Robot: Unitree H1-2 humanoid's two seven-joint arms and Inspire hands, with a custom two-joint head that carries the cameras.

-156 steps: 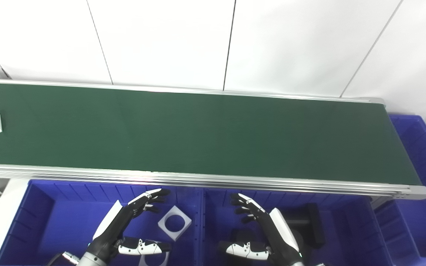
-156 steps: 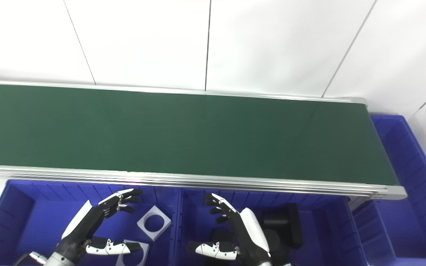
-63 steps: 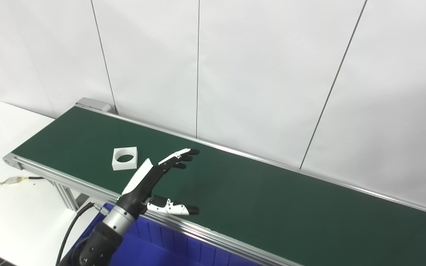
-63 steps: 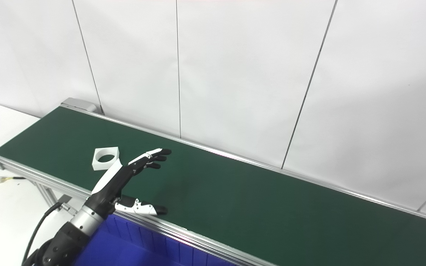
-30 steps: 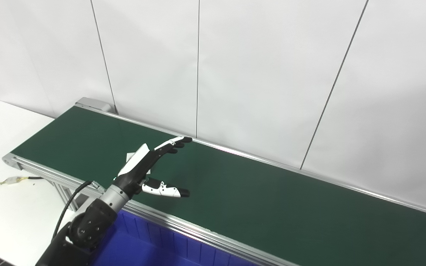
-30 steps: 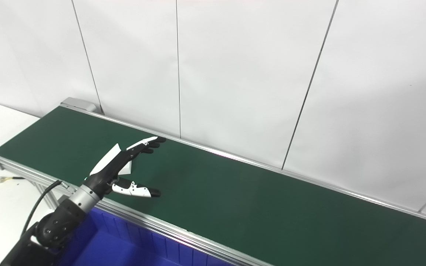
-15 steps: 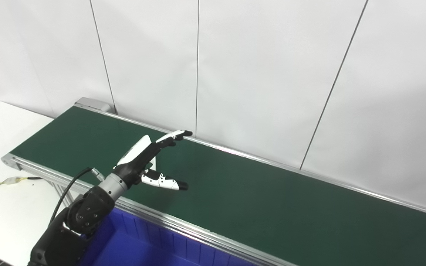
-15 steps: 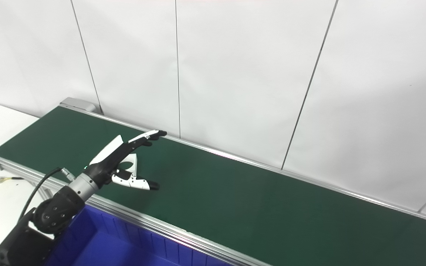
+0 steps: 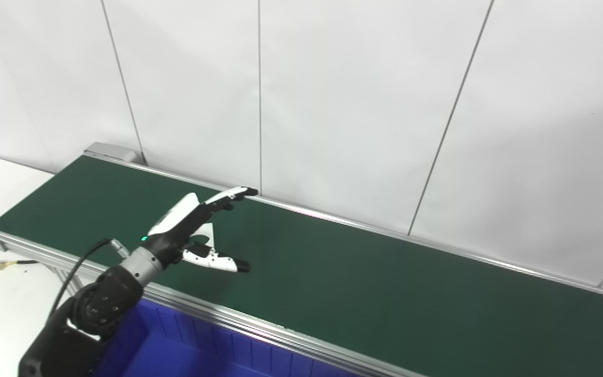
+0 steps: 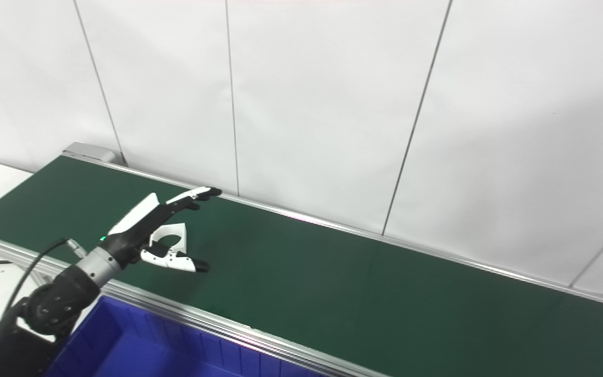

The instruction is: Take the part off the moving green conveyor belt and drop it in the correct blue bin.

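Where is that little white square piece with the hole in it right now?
The white part lies on the green conveyor belt, toward its left end, directly beneath the robot's open left hand, between the fingers and the thumb.

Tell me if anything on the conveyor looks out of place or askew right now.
Nothing stands out. One white square part with a round hole lies on the green belt, partly behind the open left hand poised around it. The blue bin sits below the belt's near rail.
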